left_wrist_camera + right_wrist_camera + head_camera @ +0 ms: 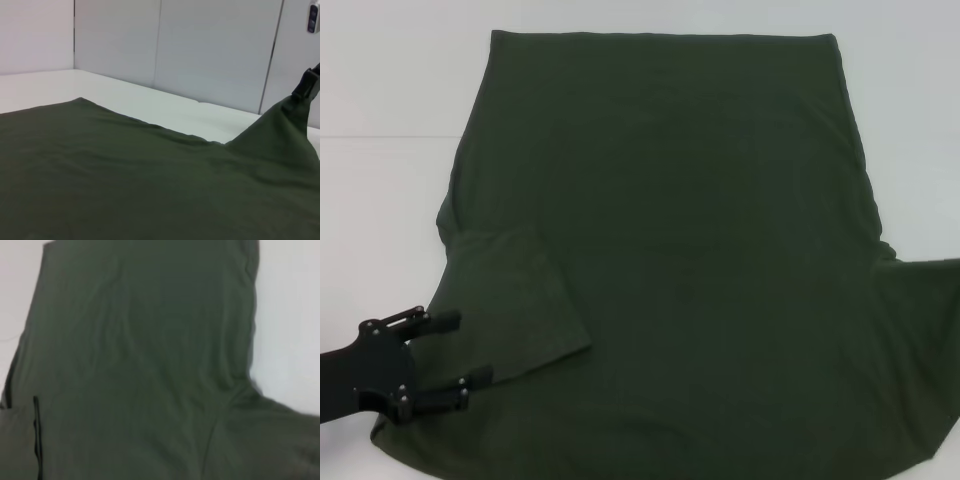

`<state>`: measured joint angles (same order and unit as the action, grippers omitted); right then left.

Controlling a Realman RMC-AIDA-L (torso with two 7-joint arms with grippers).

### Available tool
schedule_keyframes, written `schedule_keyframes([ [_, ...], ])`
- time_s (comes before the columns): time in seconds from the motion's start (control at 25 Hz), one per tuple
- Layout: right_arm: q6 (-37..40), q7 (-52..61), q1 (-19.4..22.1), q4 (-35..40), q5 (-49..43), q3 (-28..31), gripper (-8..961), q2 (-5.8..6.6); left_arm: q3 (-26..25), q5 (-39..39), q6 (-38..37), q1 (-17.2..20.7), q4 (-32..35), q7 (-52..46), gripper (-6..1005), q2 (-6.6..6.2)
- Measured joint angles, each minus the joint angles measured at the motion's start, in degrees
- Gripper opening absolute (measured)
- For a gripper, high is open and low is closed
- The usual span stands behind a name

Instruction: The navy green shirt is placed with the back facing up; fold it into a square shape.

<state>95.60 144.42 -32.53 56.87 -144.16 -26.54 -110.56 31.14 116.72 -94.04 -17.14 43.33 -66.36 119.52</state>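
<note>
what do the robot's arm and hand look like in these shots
Only the left hand shows clearly: matte black, with a broad flat body and two slim straight fingers studded with small silver screws. In the left wrist view, a black part of the right hand shows above the shirt. No cables or markings show.

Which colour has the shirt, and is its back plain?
Dark olive-green shirt, plain; head view.

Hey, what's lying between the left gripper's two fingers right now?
In the head view, the left gripper sits open at the navy green shirt's near left edge. Only shirt fabric, by the folded-in sleeve, lies between its fingers.
</note>
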Motion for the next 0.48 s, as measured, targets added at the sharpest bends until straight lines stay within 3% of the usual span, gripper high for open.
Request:
schedule_keyframes([
  [0.2, 0.70, -0.02, -1.30, 0.94, 0.96, -0.87, 32, -0.03, -0.21, -0.01, 0.00, 0.00, 0.00, 0.00, 849, 0.00],
  [0.48, 1.42, 0.01, -5.14, 0.49, 0.99, -6.74, 32, -1.32, -0.21, 0.06, 0.01, 0.00, 0.00, 0.00, 849, 0.08],
])
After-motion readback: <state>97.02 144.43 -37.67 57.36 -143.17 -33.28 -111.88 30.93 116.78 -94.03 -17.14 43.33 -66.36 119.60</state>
